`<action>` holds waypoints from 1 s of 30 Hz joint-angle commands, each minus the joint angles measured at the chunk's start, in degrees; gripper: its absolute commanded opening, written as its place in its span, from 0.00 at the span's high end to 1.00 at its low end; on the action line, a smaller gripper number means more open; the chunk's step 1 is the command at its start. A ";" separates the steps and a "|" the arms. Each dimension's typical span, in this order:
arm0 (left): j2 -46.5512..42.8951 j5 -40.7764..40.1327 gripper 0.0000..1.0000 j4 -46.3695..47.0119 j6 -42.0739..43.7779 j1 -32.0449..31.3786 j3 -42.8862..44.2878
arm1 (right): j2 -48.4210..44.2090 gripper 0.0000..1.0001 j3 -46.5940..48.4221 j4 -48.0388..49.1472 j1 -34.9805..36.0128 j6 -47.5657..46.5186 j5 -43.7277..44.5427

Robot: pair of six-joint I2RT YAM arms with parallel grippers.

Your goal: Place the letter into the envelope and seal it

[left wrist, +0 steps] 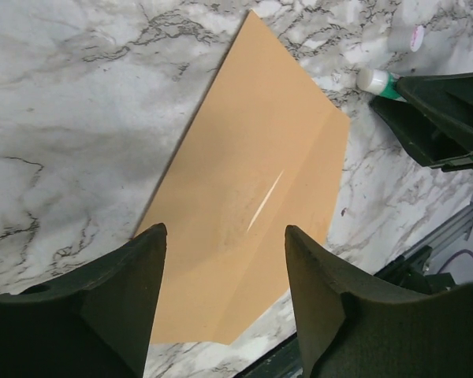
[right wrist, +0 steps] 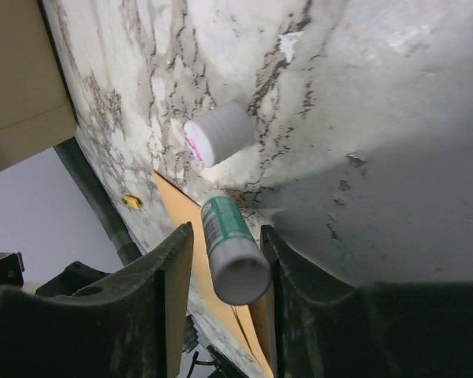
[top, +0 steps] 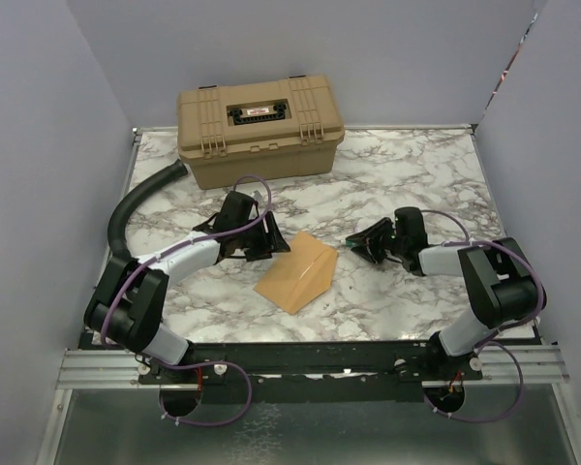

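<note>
Kraft-brown pointed-flap envelope (top: 295,273) lies on table (top: 416,174) directly under my open, empty left end effector (left wrist: 225,236), long axis pointing away. Right end effector (right wrist: 225,236) straddles green-labelled glue stick (right wrist: 232,252); can't tell if gripped.

envelope (left wrist: 252,197): we see plain orange-tan
table (left wrist: 79,118): we see white marble, grey veins
stick (right wrist: 229,244): green and white
cap (right wrist: 217,134): white, pink end
case (top: 261,121): tan

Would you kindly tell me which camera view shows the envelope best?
The left wrist view: the envelope fills about a quarter of the frame, its crease plain. The top view shows the envelope whole but small; the right wrist view catches only a sliver.
</note>
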 commanded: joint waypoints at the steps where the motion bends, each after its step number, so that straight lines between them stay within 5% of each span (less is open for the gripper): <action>1: -1.18 -4.40 0.36 -2.96 4.35 0.20 1.06 | 0.21 0.52 -0.48 -3.15 -0.95 1.96 1.49; 7: -1.31 -11.56 0.32 -5.44 6.07 0.33 1.50 | -5.38 0.34 -0.51 -9.70 -1.25 -0.78 3.42; 14: -5.99 -16.90 0.19 -2.18 7.47 0.33 -2.11 | -11.81 0.31 -0.23 -19.62 -1.23 -7.59 3.49; 17: -5.68 -14.15 0.14 -1.15 8.33 0.31 -3.48 | -14.42 0.40 -0.41 -22.58 -1.21 -11.91 2.57; 21: -4.56 -10.18 0.02 0.14 9.11 0.33 -5.43 | -14.84 0.63 -0.15 -23.53 -1.23 -19.44 -2.41; 25: -3.17 -7.92 0.01 0.43 9.18 0.25 -6.73 | -11.85 0.74 -1.17 -22.87 -1.13 -22.29 -9.31; 30: -0.80 -6.25 0.23 0.56 8.00 0.24 -7.71 | -9.57 0.79 -2.86 -22.70 0.31 -22.68 -11.24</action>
